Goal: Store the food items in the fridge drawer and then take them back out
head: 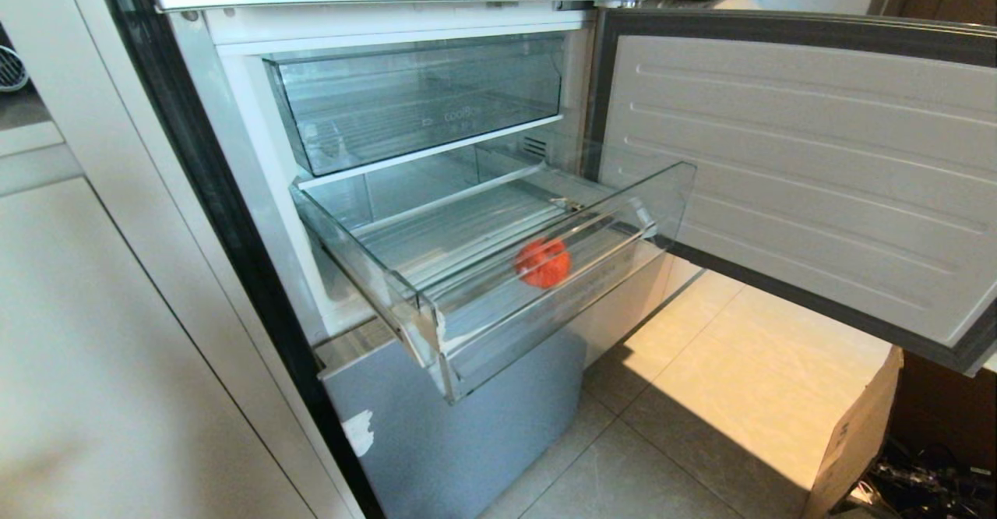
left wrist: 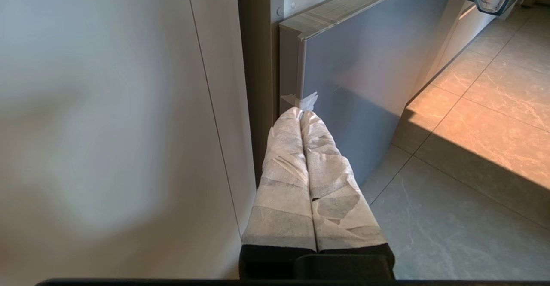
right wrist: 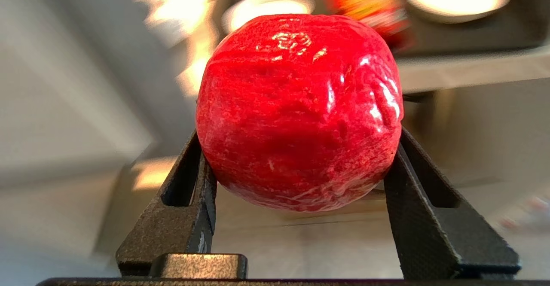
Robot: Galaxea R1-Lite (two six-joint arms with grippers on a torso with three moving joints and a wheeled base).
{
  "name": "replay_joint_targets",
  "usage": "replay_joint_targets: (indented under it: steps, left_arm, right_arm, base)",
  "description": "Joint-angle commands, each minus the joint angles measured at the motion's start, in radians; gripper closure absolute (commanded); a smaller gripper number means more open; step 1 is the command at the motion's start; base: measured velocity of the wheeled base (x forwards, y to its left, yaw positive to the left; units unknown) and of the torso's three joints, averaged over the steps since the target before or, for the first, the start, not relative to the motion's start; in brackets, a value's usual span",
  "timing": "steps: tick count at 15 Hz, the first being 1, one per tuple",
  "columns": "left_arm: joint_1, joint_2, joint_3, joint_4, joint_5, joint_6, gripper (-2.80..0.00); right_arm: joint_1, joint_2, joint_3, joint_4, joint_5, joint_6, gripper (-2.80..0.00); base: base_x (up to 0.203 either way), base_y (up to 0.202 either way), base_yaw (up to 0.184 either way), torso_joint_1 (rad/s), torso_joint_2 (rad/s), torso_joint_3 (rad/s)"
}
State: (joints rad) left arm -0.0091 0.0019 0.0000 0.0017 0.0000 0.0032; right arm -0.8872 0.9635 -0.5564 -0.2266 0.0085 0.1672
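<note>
My right end effector (right wrist: 298, 148) pinches a glossy red roundish lump (right wrist: 300, 110); a rough orange-red lump (head: 542, 263) lies in the pulled-out wide clear plastic fridge drawer (head: 545, 308).

My right arm is outside the head view; at its wrist the two black fingers (right wrist: 189, 191) press the glossy red roundish lump from either side, with a blurred background behind. The rough orange-red lump sits on the drawer's ribbed floor, near the front wall and right of centre. My left end effector (left wrist: 300, 114) hangs low, its white-taped fingers (left wrist: 283, 170) pressed together, tips just before the grey lower fridge front (left wrist: 356, 75), a pale cabinet panel (left wrist: 107, 118) to the left. Above the drawer sits a shorter clear bin (head: 420, 106). The white fridge door (head: 802, 184) stands open on the right over the tiled floor (head: 701, 394), a cardboard box (head: 857, 433) beneath it.
</note>
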Motion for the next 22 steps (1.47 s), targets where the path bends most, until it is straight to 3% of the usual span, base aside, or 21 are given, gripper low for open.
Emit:
replay_joint_targets:
  steps: [1, 6, 10, 16, 22]
  left_arm:
    - [0.000, 0.001, 0.000, 0.000, 0.000, 0.000, 0.00]
    - [0.000, 0.001, 0.000, 0.000, 0.000, 0.000, 0.00]
    - [0.000, 0.001, 0.000, 0.000, 0.000, 0.000, 0.00]
    - [0.000, 0.001, 0.000, 0.000, 0.000, 0.000, 0.00]
    - [0.000, 0.001, 0.000, 0.000, 0.000, 0.000, 0.00]
  right_arm:
    - [-0.140, 0.255, -0.134, -0.018, 0.017, 0.002, 0.00]
    - [-0.282, 0.611, -0.354, -0.135, 0.027, 0.001, 0.00]
    - [-0.334, 0.839, -0.518, -0.180, 0.056, 0.015, 0.00]
    - [-0.416, 0.998, -0.698, -0.194, 0.084, 0.015, 0.00]
    - [-0.423, 1.094, -0.777, -0.194, 0.088, 0.015, 0.00]
  base:
    - [0.000, 0.000, 0.000, 0.000, 0.00, 0.000]
    - [0.000, 0.000, 0.000, 0.000, 0.00, 0.000]
    - [0.000, 0.000, 0.000, 0.000, 0.00, 0.000]
    - [0.000, 0.000, 0.000, 0.000, 0.00, 0.000]
    - [0.000, 0.000, 0.000, 0.000, 0.00, 0.000]
